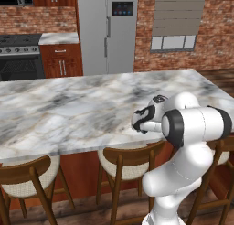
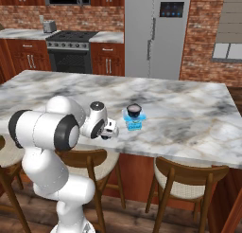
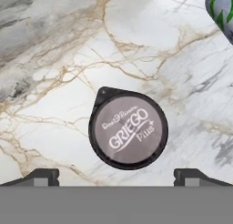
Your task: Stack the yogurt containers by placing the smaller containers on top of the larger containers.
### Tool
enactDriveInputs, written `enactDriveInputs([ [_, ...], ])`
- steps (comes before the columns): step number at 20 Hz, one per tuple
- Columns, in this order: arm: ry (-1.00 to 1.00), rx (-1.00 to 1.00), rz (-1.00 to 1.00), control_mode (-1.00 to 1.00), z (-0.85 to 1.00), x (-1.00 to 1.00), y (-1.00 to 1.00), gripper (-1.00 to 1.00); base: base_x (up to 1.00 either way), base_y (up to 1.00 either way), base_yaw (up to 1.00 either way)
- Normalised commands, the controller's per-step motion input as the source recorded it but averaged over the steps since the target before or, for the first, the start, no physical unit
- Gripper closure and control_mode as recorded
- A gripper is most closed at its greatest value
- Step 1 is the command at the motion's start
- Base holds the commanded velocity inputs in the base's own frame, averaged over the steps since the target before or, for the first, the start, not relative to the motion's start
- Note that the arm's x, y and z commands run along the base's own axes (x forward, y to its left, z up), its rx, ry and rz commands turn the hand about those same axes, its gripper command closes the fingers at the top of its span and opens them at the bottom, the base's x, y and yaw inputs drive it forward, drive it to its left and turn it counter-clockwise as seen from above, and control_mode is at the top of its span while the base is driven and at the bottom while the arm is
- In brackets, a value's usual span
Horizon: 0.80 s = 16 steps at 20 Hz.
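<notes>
The gripper (image 3: 116, 175) is seen in the hand view with its jaws spread as wide as they go, one dark tip at lower left and one at lower right of the frame, and nothing is held between them. Centred just above the gap, a round dark cup (image 3: 128, 129) with a greyish printed lid stands upright on the marble table (image 3: 54, 45); the camera looks straight down on the lid, so the hand is judged to be lined up above it for a top-down grasp, the wide opening leaving room to pass either side of the rim. No contact with the cup can be made out. In the right base view, the light blue tub (image 2: 134, 120) stands near the front edge of the table, right of the hand, with a second dark cup (image 2: 134, 109) already seated on its top; one stacking is thus judged done. A rounded object with green and white markings (image 3: 222, 11) cuts into the upper right corner of the hand view; its identity cannot be told. The table around the cup is bare marble, and nothing is seen blocking a descent. Wooden stools (image 2: 189, 177) stand below the table edge, well clear of the work.
</notes>
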Motion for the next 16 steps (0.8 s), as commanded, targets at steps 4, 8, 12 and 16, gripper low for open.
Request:
enactDriveInputs([
  [4, 0.00, 0.01, 0.00, -1.00, -0.01, 0.07, 0.00, -1.00, 0.00, 0.00, 0.00],
  [8, 0.00, 0.01, 0.00, -1.00, -0.02, 0.08, 0.00, -1.00, 0.00, 0.00, 0.00],
  [12, 0.00, 0.01, 0.00, -1.00, -0.02, 0.11, 0.00, -1.00, 0.00, 0.00, 0.00],
  [16, 0.00, 0.01, 0.00, -1.00, -0.03, 0.10, 0.00, -1.00, 0.00, 0.00, 0.00],
])
